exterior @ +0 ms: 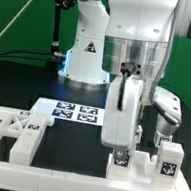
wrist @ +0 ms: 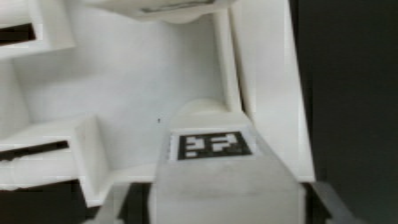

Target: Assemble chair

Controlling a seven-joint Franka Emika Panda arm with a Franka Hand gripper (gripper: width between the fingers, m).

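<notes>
1. Well, the bar (exterior: 122,113) stands upright in the middle of the exterior view, with its lower end down by the desk (exterior: 69,175); I cannot tell whether it touches.
2. A tag (wrist: 210,145) sits on the bar's face in the wrist view.
3. My claw (exterior: 129,77) is partly closed around the bar's upper part, with a finger on each side, and nothing else is in its grip.
4. Just beside the bar, on the exterior view's right, stands a tagged block (exterior: 170,163).
5. More tagged white parts (exterior: 11,129) lie well apart on the exterior view's left.
6. The marker board (exterior: 75,112) lies flat behind them, near the arm's base.
</notes>
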